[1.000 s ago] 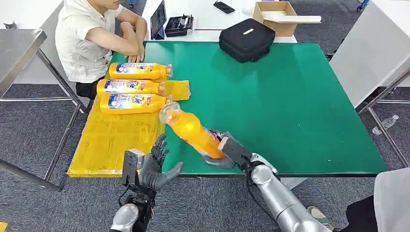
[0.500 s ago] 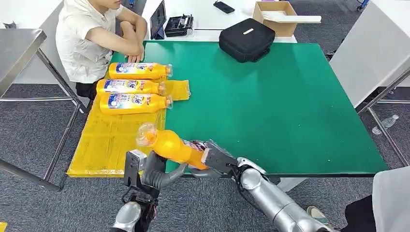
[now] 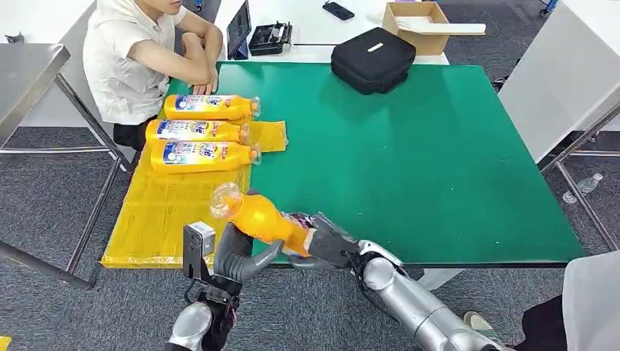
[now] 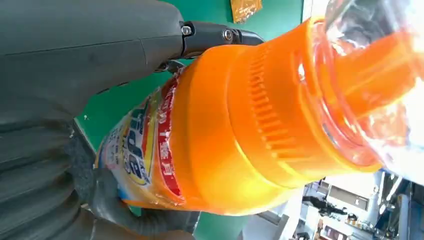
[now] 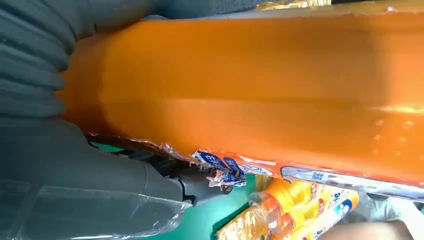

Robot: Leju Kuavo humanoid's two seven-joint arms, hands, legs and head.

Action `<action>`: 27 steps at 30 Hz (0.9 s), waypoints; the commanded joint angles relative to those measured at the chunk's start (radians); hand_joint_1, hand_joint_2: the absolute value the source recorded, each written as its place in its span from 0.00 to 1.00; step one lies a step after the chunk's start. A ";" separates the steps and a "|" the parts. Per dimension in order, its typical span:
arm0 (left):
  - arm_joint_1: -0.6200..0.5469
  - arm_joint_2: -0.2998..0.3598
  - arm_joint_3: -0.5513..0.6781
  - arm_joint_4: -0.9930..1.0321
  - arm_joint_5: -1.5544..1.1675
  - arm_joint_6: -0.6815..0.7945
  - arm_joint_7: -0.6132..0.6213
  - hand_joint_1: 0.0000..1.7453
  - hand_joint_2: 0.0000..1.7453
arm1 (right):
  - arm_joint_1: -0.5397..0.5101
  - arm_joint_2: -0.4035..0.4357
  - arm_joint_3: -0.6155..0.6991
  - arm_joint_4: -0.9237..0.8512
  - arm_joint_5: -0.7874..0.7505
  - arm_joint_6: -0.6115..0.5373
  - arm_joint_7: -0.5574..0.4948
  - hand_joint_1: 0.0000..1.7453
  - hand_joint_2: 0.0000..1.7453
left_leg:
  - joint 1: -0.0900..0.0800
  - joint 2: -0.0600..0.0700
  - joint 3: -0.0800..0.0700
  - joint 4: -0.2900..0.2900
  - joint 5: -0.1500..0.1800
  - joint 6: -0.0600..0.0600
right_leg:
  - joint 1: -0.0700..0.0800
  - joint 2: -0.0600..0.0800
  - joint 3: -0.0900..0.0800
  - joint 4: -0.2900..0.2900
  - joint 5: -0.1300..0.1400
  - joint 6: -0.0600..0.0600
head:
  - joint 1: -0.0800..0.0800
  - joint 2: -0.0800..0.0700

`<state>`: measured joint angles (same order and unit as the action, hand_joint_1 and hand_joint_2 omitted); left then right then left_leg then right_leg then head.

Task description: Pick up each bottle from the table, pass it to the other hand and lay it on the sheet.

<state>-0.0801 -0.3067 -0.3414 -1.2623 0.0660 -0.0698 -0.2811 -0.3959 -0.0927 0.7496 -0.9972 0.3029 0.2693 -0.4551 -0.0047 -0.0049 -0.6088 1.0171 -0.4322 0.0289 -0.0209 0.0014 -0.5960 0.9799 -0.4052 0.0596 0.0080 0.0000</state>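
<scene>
Orange bottle gripped by my right hand at its base, my left hand open beside it, above table edge

You can only partly read the orange bottle's label: the right robot hand covers its base, and the left robot hand hides its underside. The seated person's head is cut off by the edge.
</scene>
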 commanded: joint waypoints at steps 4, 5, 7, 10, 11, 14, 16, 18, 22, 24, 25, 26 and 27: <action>-0.067 -0.042 -0.009 0.118 0.042 0.033 -0.003 0.00 1.00 | -0.055 0.000 0.077 0.048 0.014 0.002 0.008 1.00 1.00 | 0.001 0.000 0.001 0.000 -0.001 -0.001 | 0.001 -0.001 0.002 0.000 -0.001 -0.002 | 0.000 0.000; -0.077 -0.042 -0.013 0.133 0.036 0.063 -0.020 0.00 1.00 | -0.052 0.001 0.079 0.040 0.014 0.003 0.011 1.00 1.00 | 0.001 -0.001 0.002 0.000 -0.001 -0.002 | 0.001 -0.001 0.003 0.000 -0.001 -0.003 | 0.000 0.000; -0.087 -0.042 -0.019 0.140 0.021 0.106 -0.039 0.00 1.00 | -0.041 -0.002 0.080 0.021 0.013 0.002 0.019 1.00 1.00 | 0.001 0.000 0.002 0.001 -0.001 -0.002 | 0.001 -0.001 0.003 0.000 -0.001 -0.002 | 0.000 0.000; -0.094 -0.042 -0.028 0.143 0.030 0.105 -0.041 0.00 1.00 | -0.037 -0.001 0.083 0.015 0.010 0.004 0.025 1.00 1.00 | 0.001 -0.001 0.002 0.001 -0.001 -0.002 | 0.001 -0.002 0.003 0.000 -0.002 -0.003 | 0.000 0.000; -0.094 -0.042 -0.030 0.143 0.035 0.103 -0.041 0.00 1.00 | -0.037 -0.001 0.083 0.016 0.010 0.003 0.025 1.00 1.00 | 0.001 -0.002 0.001 0.001 -0.001 -0.001 | 0.001 -0.002 0.002 0.000 -0.001 -0.002 | 0.000 0.000; -0.095 -0.042 -0.034 0.144 0.036 0.102 -0.041 0.04 1.00 | -0.041 0.002 0.080 0.021 0.007 0.004 0.025 1.00 1.00 | 0.002 -0.001 0.004 0.001 -0.002 -0.002 | 0.002 -0.002 0.005 0.000 -0.003 -0.004 | 0.000 0.000; -0.098 -0.042 -0.035 0.152 0.040 0.101 -0.044 1.00 1.00 | -0.045 0.008 0.076 0.028 0.001 0.003 0.023 1.00 1.00 | 0.001 -0.001 0.002 0.001 -0.001 -0.002 | 0.001 -0.002 0.003 0.000 -0.002 -0.002 | 0.000 0.000; -0.099 -0.042 -0.034 0.154 0.062 0.095 -0.047 1.00 1.00 | -0.046 0.009 0.075 0.028 -0.008 0.013 0.021 1.00 1.00 | 0.001 -0.001 0.001 0.001 -0.001 -0.001 | 0.001 -0.001 0.001 0.000 -0.001 -0.002 | 0.000 0.000; -0.102 -0.042 -0.031 0.156 0.076 0.091 -0.055 1.00 1.00 | -0.049 0.008 0.069 0.032 -0.014 0.010 0.019 0.98 1.00 | 0.001 0.000 0.002 0.001 -0.002 -0.002 | 0.001 -0.001 0.003 0.001 -0.002 -0.003 | 0.000 0.000; -0.099 -0.042 -0.028 0.146 0.077 0.092 -0.056 1.00 1.00 | -0.037 0.008 0.054 0.029 -0.020 0.001 0.020 0.48 1.00 | 0.001 -0.001 0.001 0.001 -0.001 -0.001 | 0.001 -0.001 0.001 0.000 -0.001 -0.002 | 0.000 0.000; -0.094 -0.042 -0.024 0.137 0.077 0.093 -0.056 1.00 1.00 | -0.021 0.010 0.037 0.025 -0.023 -0.009 0.023 0.18 1.00 | 0.000 -0.001 0.000 0.000 0.000 -0.001 | 0.001 -0.001 0.001 0.000 -0.001 -0.001 | 0.000 0.000; -0.090 -0.042 -0.021 0.130 0.081 0.090 -0.059 1.00 1.00 | -0.005 0.011 0.024 0.027 -0.027 -0.014 0.027 0.05 1.00 | 0.001 0.000 0.002 0.001 -0.001 -0.002 | 0.001 -0.001 0.002 0.000 -0.001 -0.003 | 0.000 0.000; -0.089 -0.042 -0.020 0.129 0.081 0.090 -0.059 1.00 1.00 | -0.002 0.008 0.025 0.027 -0.026 -0.016 0.025 0.05 1.00 | 0.001 -0.002 0.001 0.000 0.000 -0.001 | 0.001 -0.002 0.002 0.000 -0.001 -0.002 | 0.000 0.000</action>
<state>-0.1261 -0.3067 -0.3647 -1.1841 0.1377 0.0210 -0.3380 -0.3968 -0.0855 0.7805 -0.9972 0.2846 0.2712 -0.4349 -0.0048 -0.0050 -0.6090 1.0171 -0.4322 0.0289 -0.0209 0.0013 -0.5963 0.9799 -0.4052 0.0596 0.0080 0.0000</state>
